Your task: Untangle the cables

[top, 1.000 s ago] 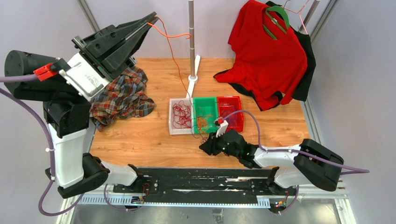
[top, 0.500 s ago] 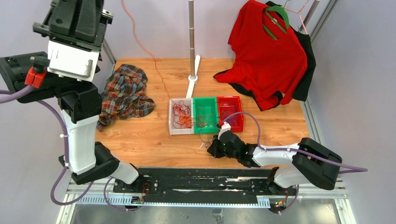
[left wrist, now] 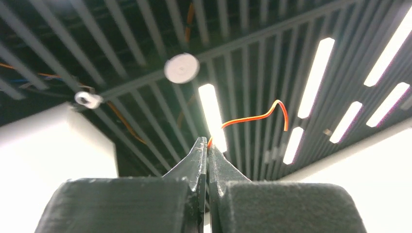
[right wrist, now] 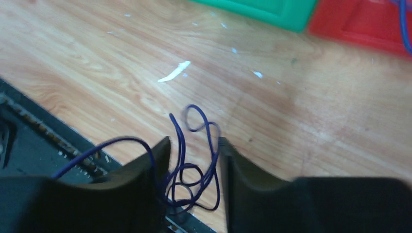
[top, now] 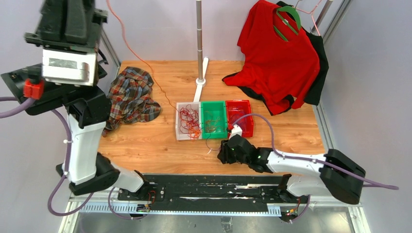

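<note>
We judge the cables (top: 188, 119) light and springy: left gripper (left wrist: 207, 148) pinches an orange cable (left wrist: 248, 118) near its end, right gripper (right wrist: 193, 141) gapes around purple loops (right wrist: 193, 106).

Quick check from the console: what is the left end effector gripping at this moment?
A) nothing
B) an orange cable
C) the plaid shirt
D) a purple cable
B: in the left wrist view the left end effector is pinched shut on a thin orange cable, which curls out past its tips.
</note>
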`<control>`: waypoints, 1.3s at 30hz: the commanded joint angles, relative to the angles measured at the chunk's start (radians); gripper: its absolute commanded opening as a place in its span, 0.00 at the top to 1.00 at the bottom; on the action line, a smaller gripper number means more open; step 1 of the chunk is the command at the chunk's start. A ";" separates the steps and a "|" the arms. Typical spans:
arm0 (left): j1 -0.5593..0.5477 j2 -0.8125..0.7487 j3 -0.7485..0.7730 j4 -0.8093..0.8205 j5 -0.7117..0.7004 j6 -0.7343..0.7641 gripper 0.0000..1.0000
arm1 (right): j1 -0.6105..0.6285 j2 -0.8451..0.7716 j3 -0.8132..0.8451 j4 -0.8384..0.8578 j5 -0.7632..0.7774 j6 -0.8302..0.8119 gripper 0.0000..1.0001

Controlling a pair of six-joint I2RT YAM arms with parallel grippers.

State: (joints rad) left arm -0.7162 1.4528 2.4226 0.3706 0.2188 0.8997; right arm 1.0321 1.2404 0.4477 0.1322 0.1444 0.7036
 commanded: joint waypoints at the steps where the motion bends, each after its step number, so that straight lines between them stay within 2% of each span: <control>1: -0.009 -0.136 -0.246 0.036 0.079 -0.069 1.00 | 0.043 -0.137 0.052 -0.020 0.022 -0.148 0.44; 2: -0.009 -0.164 -0.319 0.036 0.107 -0.084 1.00 | 0.044 -0.172 0.049 0.001 0.006 -0.185 0.35; 3: -0.009 -0.190 -0.357 0.036 0.124 -0.097 1.00 | 0.043 -0.203 0.049 0.021 -0.008 -0.221 0.32; 9: -0.010 -0.207 -0.416 -0.005 0.108 -0.131 1.00 | 0.043 -0.238 0.092 0.094 -0.111 -0.355 0.31; 15: -0.010 -0.210 -0.424 -0.019 0.108 -0.137 1.00 | 0.045 -0.107 0.168 0.290 -0.218 -0.402 0.30; 23: -0.010 -0.215 -0.409 -0.035 0.114 -0.130 0.99 | 0.043 0.153 0.383 0.373 -0.343 -0.443 0.32; 30: -0.010 -0.212 -0.387 -0.036 0.122 -0.125 1.00 | 0.045 0.278 0.378 0.428 -0.371 -0.383 0.44; 39: -0.011 -0.190 -0.339 -0.037 0.133 -0.110 1.00 | 0.045 0.299 0.282 0.470 -0.349 -0.299 0.91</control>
State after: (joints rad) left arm -0.7177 1.2522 2.0392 0.3183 0.3412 0.7761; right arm 1.0657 1.5261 0.7643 0.5461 -0.2028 0.3557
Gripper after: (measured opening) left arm 0.015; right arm 0.171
